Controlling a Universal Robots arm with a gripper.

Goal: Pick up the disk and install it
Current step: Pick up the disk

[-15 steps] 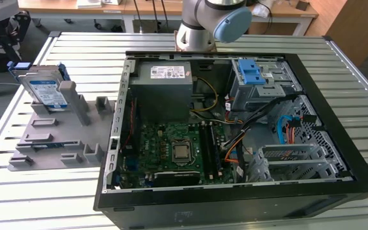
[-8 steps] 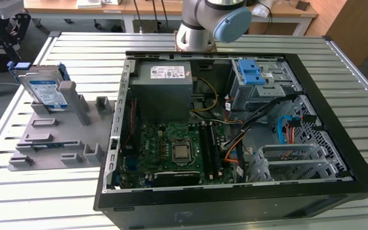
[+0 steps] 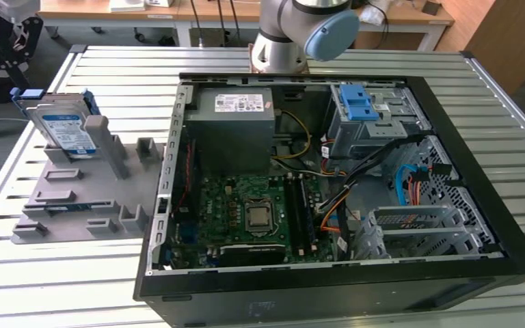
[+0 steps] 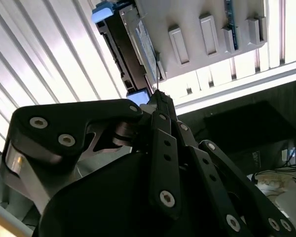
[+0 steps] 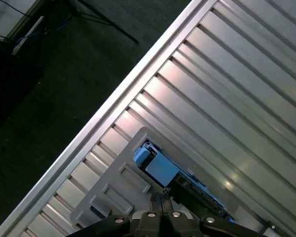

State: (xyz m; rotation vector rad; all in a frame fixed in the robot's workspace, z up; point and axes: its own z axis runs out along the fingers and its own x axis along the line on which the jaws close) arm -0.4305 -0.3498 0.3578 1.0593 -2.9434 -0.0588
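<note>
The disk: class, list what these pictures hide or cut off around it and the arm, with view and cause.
Exterior view: the disk's lower edge sits hidden in the grey holder.
Second wrist view: the shut gripper covers the disk's near end.
First wrist view: the gripper covers part of the disk, which is seen edge-on.
Exterior view: the arm is cut off by the top edge.

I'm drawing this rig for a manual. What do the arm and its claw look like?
In the exterior view the arm is a silver-grey tube with a light-blue joint cap. In the second wrist view the claw is matte black: flat linkage bars pinned with round silver screws, narrowing to slim tips.
</note>
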